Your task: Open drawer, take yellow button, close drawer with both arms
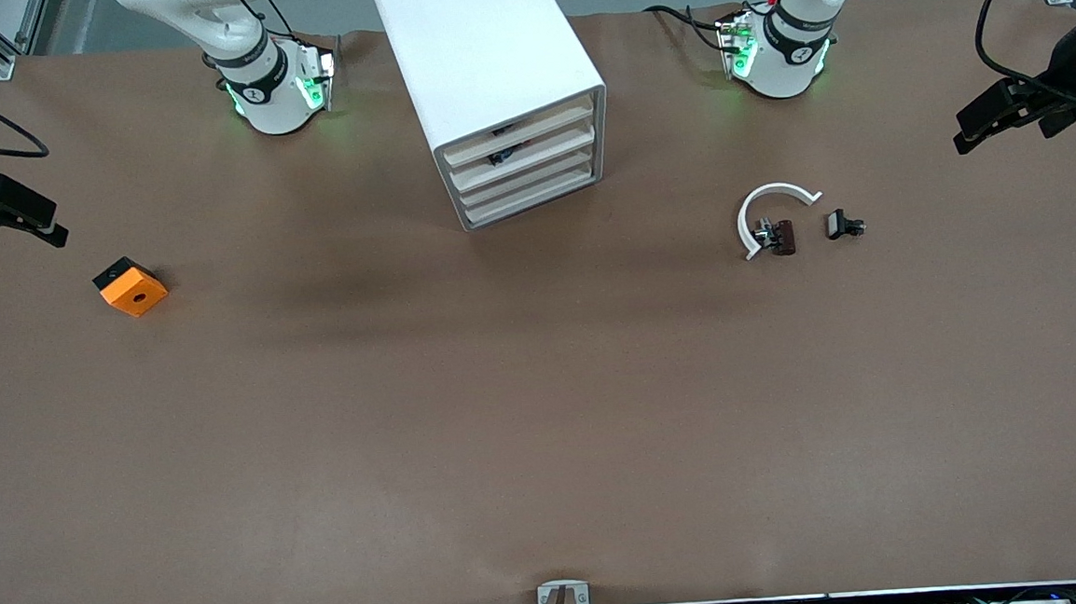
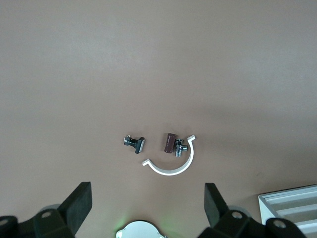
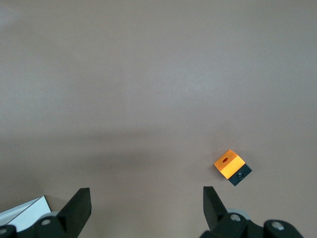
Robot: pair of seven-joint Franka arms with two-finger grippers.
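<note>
Drawers (image 1: pixel 526 164) all sit shut, fronts facing the tabletop's near edge. Left gripper (image 1: pixel 980 125) and right gripper (image 1: pixel 33 221) hang open over opposite ends, about equally distant.

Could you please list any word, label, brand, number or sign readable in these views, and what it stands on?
No text can be read in any view.
Round black marks with a pale symbol on the right arm's base and the left arm's base: too small to read.
Cabinet, orange block, clips and white ring: no markings visible.
</note>
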